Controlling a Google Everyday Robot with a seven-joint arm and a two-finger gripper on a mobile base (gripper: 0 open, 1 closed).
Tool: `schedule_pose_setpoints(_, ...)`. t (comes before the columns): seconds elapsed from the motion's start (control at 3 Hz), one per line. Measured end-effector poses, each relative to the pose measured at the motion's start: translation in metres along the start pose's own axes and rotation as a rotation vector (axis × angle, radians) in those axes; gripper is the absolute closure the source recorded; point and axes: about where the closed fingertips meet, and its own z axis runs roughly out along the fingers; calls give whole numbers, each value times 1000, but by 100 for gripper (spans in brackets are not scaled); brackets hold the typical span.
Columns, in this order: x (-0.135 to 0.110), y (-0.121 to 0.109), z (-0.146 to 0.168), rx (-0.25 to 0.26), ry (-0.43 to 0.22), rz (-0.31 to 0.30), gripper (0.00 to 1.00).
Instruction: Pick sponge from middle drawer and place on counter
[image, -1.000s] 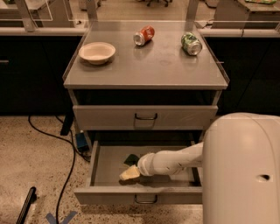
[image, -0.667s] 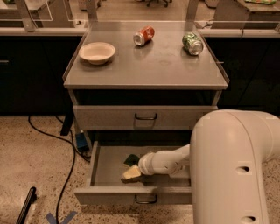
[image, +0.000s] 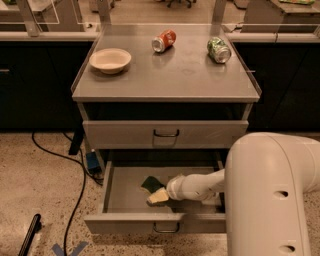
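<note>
The middle drawer (image: 125, 192) is pulled open below the shut drawer front. The sponge (image: 150, 183) lies inside it near the middle, its dark green face showing. My gripper (image: 159, 196) reaches into the drawer from the right on its white arm. Its pale tip is low over the drawer floor, right against the sponge's near edge. The counter (image: 180, 70) is the grey cabinet top above.
On the counter stand a white bowl (image: 110, 60) at the left, a red can (image: 164, 40) lying at the back middle and a green can (image: 219, 50) at the back right. A black cable (image: 75, 165) runs over the floor at the left. My arm's large white link (image: 272, 195) fills the lower right.
My arm's large white link has shifted a little in view. The gripper tip stays in the drawer by the sponge, moved only slightly.
</note>
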Motion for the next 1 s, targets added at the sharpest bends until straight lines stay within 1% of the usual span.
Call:
schedule_pose_setpoints(0.33, 11, 1, 8, -18, -11, 68, 0)
schedule_pose_setpoints(0.67, 17, 5, 28, -45, -13, 105, 0)
schedule_pose_setpoints(1.0, 17, 5, 29, -45, -14, 107, 19)
